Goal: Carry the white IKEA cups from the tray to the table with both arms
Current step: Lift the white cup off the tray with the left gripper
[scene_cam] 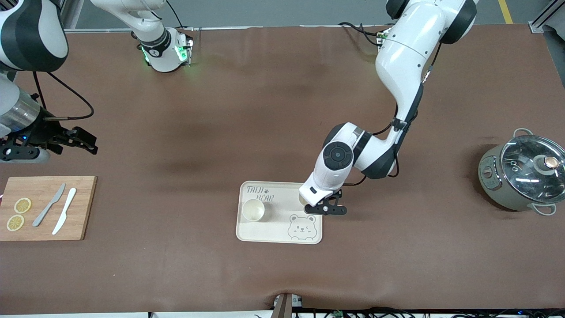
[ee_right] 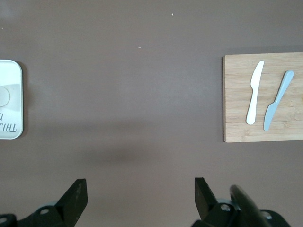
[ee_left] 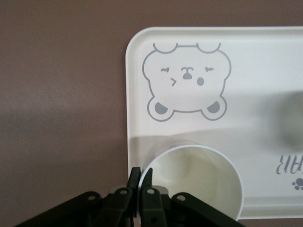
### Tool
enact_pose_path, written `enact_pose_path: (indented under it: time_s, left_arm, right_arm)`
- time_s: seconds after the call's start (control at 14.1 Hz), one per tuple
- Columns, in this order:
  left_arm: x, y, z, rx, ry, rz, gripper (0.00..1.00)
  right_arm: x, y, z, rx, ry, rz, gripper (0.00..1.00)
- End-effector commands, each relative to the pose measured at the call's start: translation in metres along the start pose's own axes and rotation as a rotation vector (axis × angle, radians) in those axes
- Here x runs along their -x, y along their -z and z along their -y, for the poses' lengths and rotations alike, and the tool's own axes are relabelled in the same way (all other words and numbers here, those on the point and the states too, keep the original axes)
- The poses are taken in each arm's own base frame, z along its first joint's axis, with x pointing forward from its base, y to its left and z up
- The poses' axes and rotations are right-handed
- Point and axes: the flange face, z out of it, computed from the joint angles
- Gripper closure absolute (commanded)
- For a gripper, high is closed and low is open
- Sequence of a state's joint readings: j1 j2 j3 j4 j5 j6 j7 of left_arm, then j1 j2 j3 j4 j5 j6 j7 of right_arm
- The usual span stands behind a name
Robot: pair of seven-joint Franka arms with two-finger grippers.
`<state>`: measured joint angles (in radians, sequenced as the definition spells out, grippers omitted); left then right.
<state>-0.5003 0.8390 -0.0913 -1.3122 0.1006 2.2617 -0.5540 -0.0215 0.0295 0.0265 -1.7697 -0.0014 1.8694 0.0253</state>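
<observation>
In the front view the left gripper (scene_cam: 325,207) sits low at the tray (scene_cam: 282,236), just right of frame centre, and its own wrist hides most of the second cup (scene_cam: 302,199). The left wrist view settles it: the fingers (ee_left: 147,183) are pinched narrow on the rim of that white cup (ee_left: 196,182), which is held just above the tray (ee_left: 265,75) in the lower middle of that frame, beside the printed bear (ee_left: 187,80). The first cup (scene_cam: 253,210) stands free on the tray toward the right arm's end, seen also at the left edge of the right wrist view.

The right gripper (scene_cam: 77,140) hangs at the left edge of the front frame, over bare table above the wooden cutting board (scene_cam: 46,207); the right wrist view shows its jaws spread wide, holding nothing (ee_right: 140,198). That view also shows a white knife (ee_right: 254,92) and a grey knife (ee_right: 277,100) on the board (ee_right: 236,127). Only the front view catches the lemon slices (scene_cam: 18,213) and the lidded pot (scene_cam: 523,176) at far right.

The tray reads "TAIJI BEAR" in the front view.
</observation>
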Motion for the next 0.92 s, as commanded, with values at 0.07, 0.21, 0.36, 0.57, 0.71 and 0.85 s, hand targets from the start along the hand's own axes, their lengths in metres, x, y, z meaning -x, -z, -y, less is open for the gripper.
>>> enact_pose_path:
  time_s: [0.07,0.21,0.36,0.57,0.71,0.85]
  left_arm:
    - [-0.002,0.041,0.007,-0.022,0.018,-0.004,1.0]
    - [0.001,0.061,0.014,-0.035,0.008,0.006,1.0]
    - [0.007,0.087,0.034,-0.04,-0.016,0.005,1.0]
    - [0.015,0.111,0.076,-0.055,-0.073,0.015,1.0]
    - [0.019,0.124,0.102,-0.062,-0.097,0.018,1.0]
    - [0.024,0.134,0.126,-0.067,-0.113,0.024,1.0]
  right_arm:
    - [0.004,0.007,-0.001,0.004,-0.013,-0.002,0.0]
    - [0.004,0.007,-0.001,0.003,-0.011,-0.004,0.0]
    - [0.004,0.007,-0.002,0.004,-0.019,-0.004,0.0]
    - [0.003,0.008,0.006,-0.002,-0.028,-0.006,0.0]
    - [0.003,0.011,0.033,-0.005,-0.073,-0.014,0.0]
    - [0.001,0.014,0.065,-0.012,-0.127,-0.022,0.0]
